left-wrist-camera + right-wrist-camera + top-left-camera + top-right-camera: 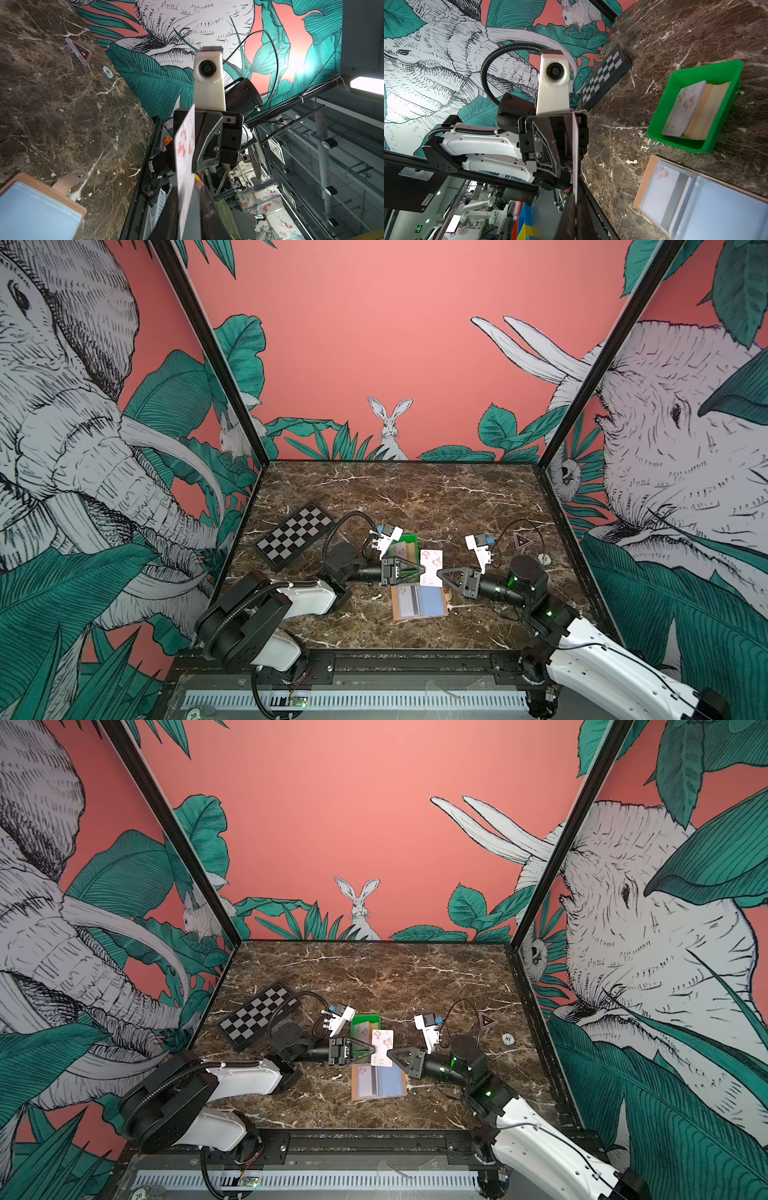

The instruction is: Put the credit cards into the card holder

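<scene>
Jaws of the right gripper pinch one card (431,568), the left closing on it — stacked cards (695,110) visible only by right wrist.

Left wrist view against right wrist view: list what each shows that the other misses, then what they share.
Only the left wrist view: a poker chip, a triangular badge, the holder's snap tab. Only the right wrist view: the green tray of cards, the checkered board, a card in a sleeve. Both: the held card and the card holder.

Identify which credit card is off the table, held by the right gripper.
The white card with reddish marks, held upright above the open card holder. The other cards lie stacked in the green tray or sit inside a holder sleeve.
</scene>
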You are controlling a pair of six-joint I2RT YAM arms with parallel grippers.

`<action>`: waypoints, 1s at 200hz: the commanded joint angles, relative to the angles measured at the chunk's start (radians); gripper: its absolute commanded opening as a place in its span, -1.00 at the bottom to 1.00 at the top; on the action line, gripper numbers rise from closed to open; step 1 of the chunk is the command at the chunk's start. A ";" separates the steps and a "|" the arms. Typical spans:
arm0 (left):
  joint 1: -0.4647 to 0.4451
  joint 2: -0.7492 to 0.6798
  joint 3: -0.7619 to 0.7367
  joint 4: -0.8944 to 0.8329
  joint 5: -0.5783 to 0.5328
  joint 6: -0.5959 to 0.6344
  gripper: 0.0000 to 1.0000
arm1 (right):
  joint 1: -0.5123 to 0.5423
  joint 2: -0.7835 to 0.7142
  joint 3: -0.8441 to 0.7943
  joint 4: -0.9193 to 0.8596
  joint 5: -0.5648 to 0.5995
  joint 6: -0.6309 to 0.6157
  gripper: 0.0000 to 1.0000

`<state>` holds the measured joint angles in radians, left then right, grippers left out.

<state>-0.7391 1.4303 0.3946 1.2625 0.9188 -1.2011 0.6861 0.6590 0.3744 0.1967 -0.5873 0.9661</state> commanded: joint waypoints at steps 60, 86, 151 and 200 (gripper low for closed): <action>-0.003 0.012 0.005 0.078 -0.007 -0.023 -0.91 | -0.004 -0.003 -0.011 0.027 -0.001 0.004 -1.00; -0.003 0.010 0.004 0.080 -0.007 -0.023 -1.00 | -0.005 0.002 -0.008 0.027 -0.002 0.003 -1.00; -0.003 -0.025 -0.014 -0.055 -0.049 0.060 -1.00 | -0.004 0.015 0.004 -0.021 0.024 -0.018 -0.45; -0.003 -0.063 -0.032 -0.201 -0.096 0.130 -1.00 | -0.005 0.021 0.011 -0.080 0.048 -0.042 -0.03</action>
<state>-0.7391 1.4090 0.3801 1.1412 0.8547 -1.1252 0.6857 0.6823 0.3656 0.1318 -0.5610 0.9497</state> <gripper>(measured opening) 0.047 0.464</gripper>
